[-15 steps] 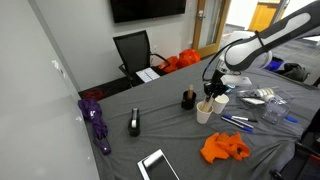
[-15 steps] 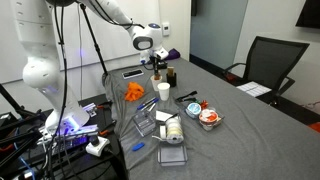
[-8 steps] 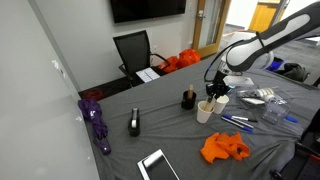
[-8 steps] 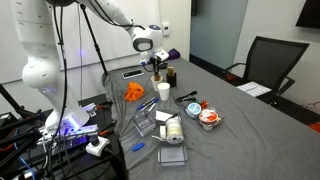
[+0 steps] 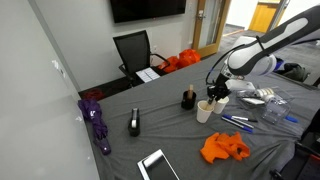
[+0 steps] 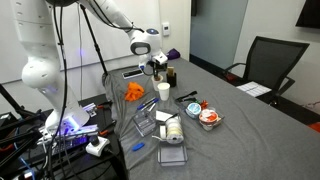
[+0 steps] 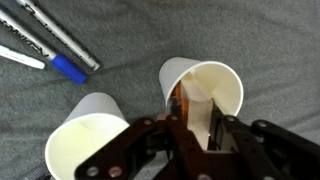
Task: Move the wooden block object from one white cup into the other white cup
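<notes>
Two white paper cups stand side by side on the grey table, the left cup and the right cup; both show in both exterior views. My gripper hangs over the right cup with its fingertips inside the rim. The fingers are close together. A small tan-brown piece, the wooden block, is held between the fingertips. The gripper also shows in both exterior views.
A dark cylindrical holder stands next to the cups. Pens and a blue marker lie nearby. An orange cloth, clear plastic containers, a tablet and a purple object are also on the table.
The arm has shifted slightly over the cups; the cups have not moved.
</notes>
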Action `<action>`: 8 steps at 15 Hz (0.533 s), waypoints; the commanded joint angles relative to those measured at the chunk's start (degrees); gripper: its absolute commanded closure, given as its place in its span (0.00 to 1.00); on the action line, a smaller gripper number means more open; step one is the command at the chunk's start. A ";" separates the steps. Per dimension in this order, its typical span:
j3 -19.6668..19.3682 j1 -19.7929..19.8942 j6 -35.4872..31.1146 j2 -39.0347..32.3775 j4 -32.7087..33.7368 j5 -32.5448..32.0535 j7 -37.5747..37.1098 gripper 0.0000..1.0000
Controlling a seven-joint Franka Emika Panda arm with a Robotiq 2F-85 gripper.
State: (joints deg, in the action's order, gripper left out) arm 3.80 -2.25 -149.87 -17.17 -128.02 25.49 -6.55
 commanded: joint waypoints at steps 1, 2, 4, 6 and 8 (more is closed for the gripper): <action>2.57 2.16 -3.18 -0.06 -1.46 4.64 3.66 0.93; 2.81 2.29 -3.34 -0.08 -1.48 5.38 4.07 0.93; 3.04 2.52 -3.20 -0.07 -1.42 6.24 4.67 0.93; 2.96 2.58 -2.92 -0.11 -1.33 6.27 4.67 0.93; 2.79 2.61 -2.75 -0.12 -1.34 5.93 4.44 0.93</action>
State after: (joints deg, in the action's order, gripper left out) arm 5.44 -1.03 -151.41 -17.18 -128.70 30.17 -4.08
